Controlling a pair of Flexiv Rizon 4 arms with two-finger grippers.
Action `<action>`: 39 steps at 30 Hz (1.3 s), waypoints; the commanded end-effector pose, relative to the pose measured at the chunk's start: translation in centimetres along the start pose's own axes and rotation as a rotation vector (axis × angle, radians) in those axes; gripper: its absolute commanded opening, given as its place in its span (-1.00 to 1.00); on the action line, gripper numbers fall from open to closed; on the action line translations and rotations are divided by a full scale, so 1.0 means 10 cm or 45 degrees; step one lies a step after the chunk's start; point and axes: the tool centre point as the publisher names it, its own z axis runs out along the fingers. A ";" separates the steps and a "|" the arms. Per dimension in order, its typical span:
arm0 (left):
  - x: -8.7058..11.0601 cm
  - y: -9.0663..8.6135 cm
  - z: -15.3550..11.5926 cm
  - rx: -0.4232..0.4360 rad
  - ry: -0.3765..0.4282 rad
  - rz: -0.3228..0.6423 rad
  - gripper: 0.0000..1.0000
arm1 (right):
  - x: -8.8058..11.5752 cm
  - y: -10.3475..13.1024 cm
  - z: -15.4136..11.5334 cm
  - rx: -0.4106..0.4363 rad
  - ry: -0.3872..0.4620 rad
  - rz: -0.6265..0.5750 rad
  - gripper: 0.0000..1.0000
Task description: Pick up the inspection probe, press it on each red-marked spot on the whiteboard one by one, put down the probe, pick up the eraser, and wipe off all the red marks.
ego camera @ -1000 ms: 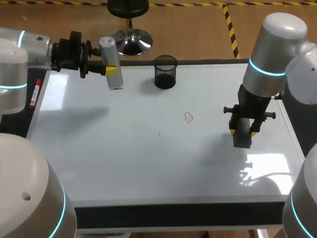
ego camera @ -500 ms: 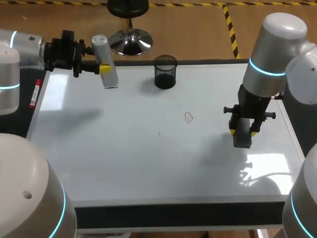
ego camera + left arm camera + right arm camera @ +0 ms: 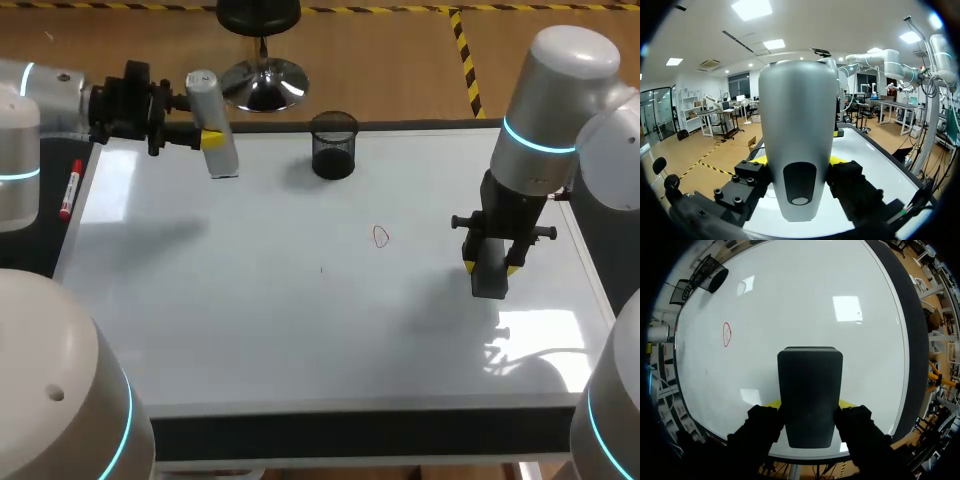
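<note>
Right gripper point(image 3: 490, 267) is clamped on the eraser point(image 3: 489, 280), both yellow-tipped fingers pinching its sides, and it hangs over the right part of the whiteboard point(image 3: 300, 330). The arm drops in almost straight down, fingers pointing at the board, so the eraser's long axis runs down along them with its free end towards the surface. Whether that end touches the board I cannot tell.

Now the relation that counts: the one red mark point(image 3: 380, 237), a small loop, sits near the middle of the board, to the left of the eraser and a little farther back. Bare board lies between them. This arm is clearly the nearer one.

Over at the far left corner, the left gripper point(image 3: 214, 140) grips the probe point(image 3: 207, 100), fingers closed round its grey body. That arm comes in level from the left. The probe stands nearly upright, its lower end high above the board's far edge, well apart from the mark.

A mesh cup point(image 3: 333, 145) stands at the far edge between probe and mark. My read: the wipe belongs to the right arm, a short sweep left.
</note>
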 end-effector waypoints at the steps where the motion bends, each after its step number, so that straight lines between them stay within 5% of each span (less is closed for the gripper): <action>1: -0.02 0.00 -0.01 0.001 0.005 0.002 -1.00 | -0.01 -0.01 -0.02 -0.001 0.001 -0.002 -1.00; 9: -0.02 0.00 -0.01 0.001 0.005 0.002 -1.00 | -0.17 0.14 -0.01 0.000 0.088 0.007 -1.00; 19: -0.02 0.00 -0.01 0.001 0.005 0.002 -1.00 | -0.12 0.38 0.01 0.044 0.107 -0.007 -1.00; 39: -0.02 0.00 -0.01 0.001 0.005 0.002 -1.00 | 0.48 0.69 0.02 0.113 0.009 -0.006 -1.00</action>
